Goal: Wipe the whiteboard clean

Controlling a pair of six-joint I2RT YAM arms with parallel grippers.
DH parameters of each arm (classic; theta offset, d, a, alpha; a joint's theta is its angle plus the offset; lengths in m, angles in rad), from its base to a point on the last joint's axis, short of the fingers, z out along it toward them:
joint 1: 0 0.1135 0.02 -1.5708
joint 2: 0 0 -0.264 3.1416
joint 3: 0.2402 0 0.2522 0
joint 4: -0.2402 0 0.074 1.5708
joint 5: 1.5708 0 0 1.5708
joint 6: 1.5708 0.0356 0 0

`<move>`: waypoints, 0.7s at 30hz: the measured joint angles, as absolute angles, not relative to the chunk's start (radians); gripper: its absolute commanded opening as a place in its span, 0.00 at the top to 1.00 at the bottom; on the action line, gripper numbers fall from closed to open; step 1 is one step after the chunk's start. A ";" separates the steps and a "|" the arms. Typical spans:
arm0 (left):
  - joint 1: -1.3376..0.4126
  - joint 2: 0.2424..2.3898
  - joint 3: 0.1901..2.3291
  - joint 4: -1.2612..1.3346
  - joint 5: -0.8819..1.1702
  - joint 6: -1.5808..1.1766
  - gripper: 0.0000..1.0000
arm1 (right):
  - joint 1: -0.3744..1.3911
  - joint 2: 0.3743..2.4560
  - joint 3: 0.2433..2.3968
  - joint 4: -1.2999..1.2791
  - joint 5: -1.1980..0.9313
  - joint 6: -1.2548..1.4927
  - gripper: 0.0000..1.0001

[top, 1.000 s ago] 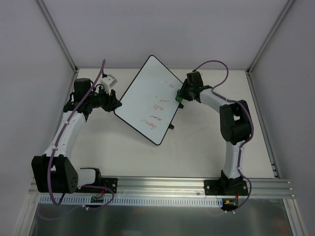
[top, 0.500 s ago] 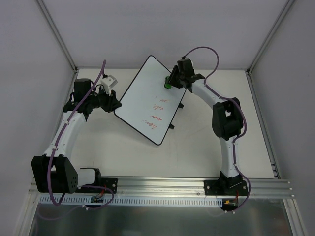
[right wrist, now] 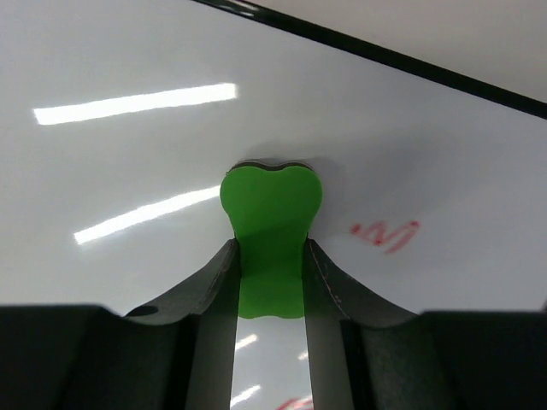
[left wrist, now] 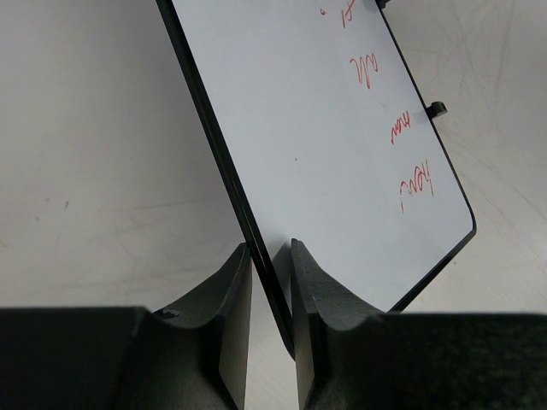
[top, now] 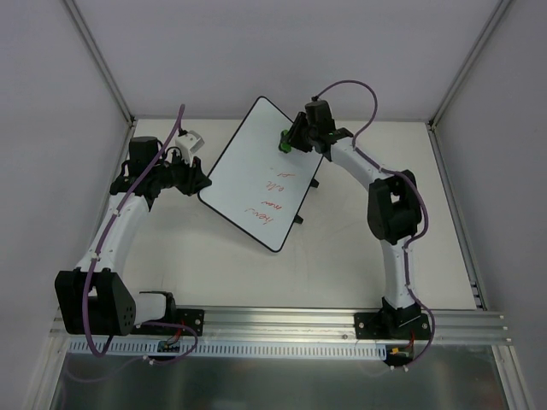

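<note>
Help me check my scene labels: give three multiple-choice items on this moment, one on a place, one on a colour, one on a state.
1. Where is the small green eraser block?
A. Lying on the table by the arm bases
B. Tucked under the board
C. On the far part of the large white black-framed whiteboard, held in the right gripper

2. What colour is the handwriting on the whiteboard?
A. Blue
B. Red
C. Black

3. What is the left gripper doing?
A. Clamping the whiteboard's edge
B. Hanging open over bare table
C. Holding a marker

Answers:
1 C: the right wrist view shows the eraser gripped against the white surface.
2 B: red words show in the top and left wrist views.
3 A: the left wrist view shows its jaws closed on the black frame.
</note>
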State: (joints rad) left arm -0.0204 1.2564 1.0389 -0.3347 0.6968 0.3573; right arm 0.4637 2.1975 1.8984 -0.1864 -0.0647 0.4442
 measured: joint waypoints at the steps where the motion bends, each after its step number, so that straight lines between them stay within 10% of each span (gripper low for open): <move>1: -0.020 1.256 1.039 -0.335 0.697 0.357 1.00 | 0.455 2.185 1.864 -0.177 -0.064 0.447 1.00; 21: -0.021 1.256 1.041 -0.338 0.698 0.364 1.00 | 0.355 2.188 1.818 -0.356 -0.053 0.387 1.00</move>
State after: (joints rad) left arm -0.0208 1.2560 1.0412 -0.3378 0.6975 0.3645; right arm 0.3553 2.1876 1.8179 -0.3561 -0.0528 0.3866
